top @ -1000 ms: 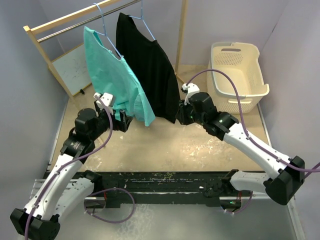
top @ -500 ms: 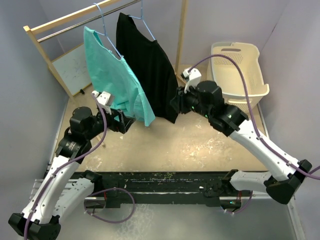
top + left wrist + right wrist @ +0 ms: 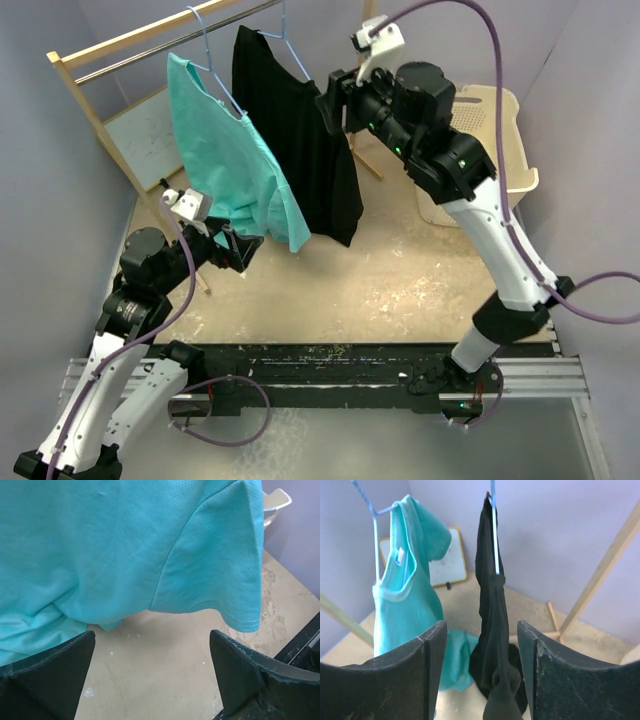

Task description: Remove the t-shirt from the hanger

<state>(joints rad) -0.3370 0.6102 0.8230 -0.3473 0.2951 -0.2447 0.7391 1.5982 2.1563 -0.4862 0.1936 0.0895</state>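
Left gripper (image 3: 243,248) hovers with jaws wide apart and empty just under the teal t-shirt (image 3: 225,150), near its hem and sleeve. Right gripper (image 3: 328,103), jaws also apart and clamping nothing, is raised beside the upper edge of the black t-shirt (image 3: 300,140). Both shirts hang from the wooden rack (image 3: 95,115). A cream laundry basket (image 3: 515,120) stands at the right, a whiteboard (image 3: 145,140) leans by the rack, and thin blue hangers (image 3: 208,62) carry the shirts.
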